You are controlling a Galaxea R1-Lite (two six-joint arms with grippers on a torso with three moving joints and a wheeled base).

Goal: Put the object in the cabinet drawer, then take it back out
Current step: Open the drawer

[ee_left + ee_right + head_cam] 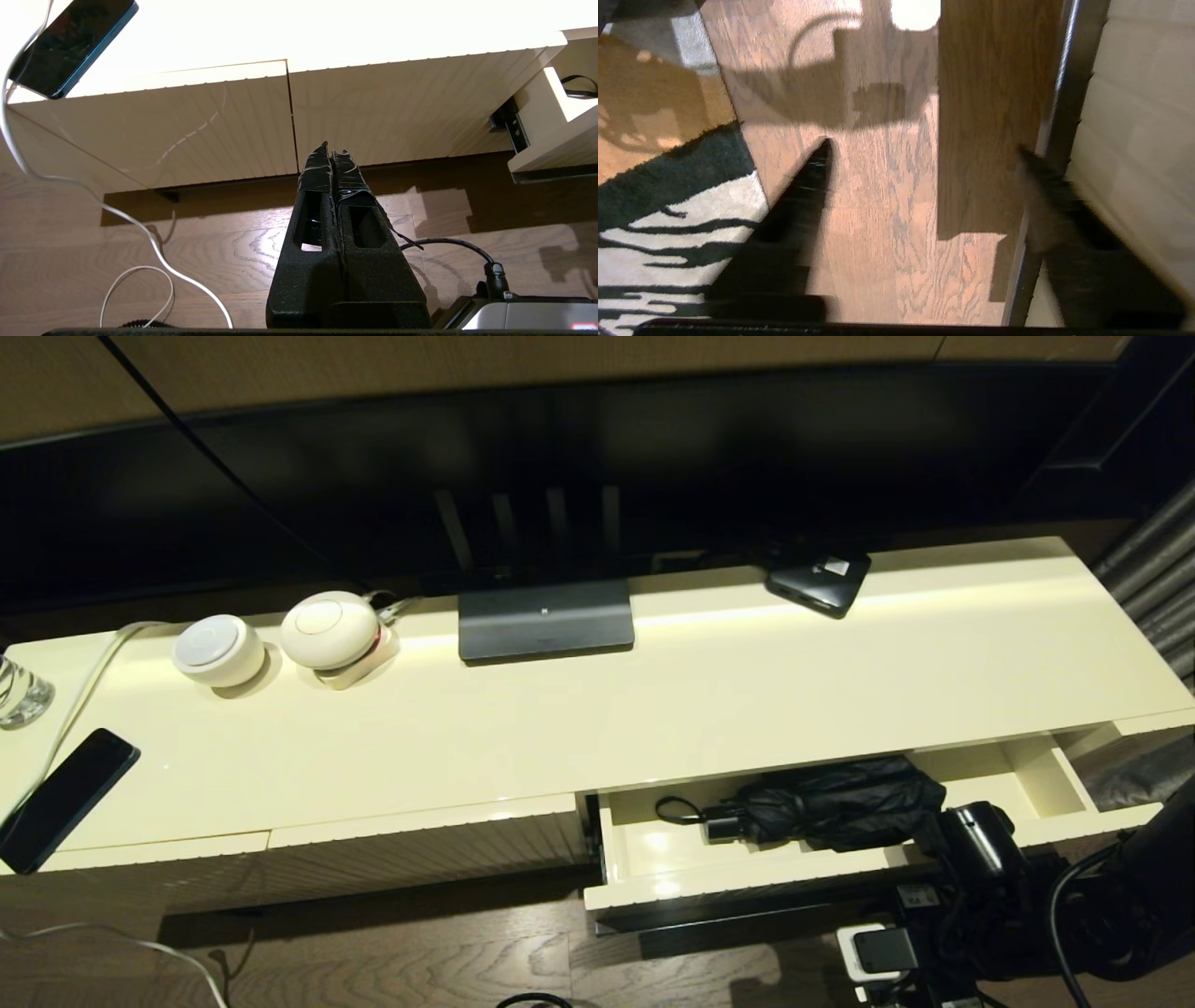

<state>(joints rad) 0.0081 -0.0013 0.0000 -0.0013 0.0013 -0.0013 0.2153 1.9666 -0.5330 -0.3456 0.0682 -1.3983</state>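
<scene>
The black folding umbrella lies inside the pulled-out cream drawer, with its short handle and strap loop pointing left. My right arm's wrist hangs just in front of the drawer's right part, beside the umbrella's end. In its wrist view the right gripper is open and empty, pointing down at the wooden floor, one finger against the drawer's ribbed front. My left gripper is shut and empty, held low before the closed ribbed panels, out of the head view.
On the cabinet top are a flat black phone, two white round devices, a dark router, a small black box with white label and a glass. A striped rug and cables lie on the floor.
</scene>
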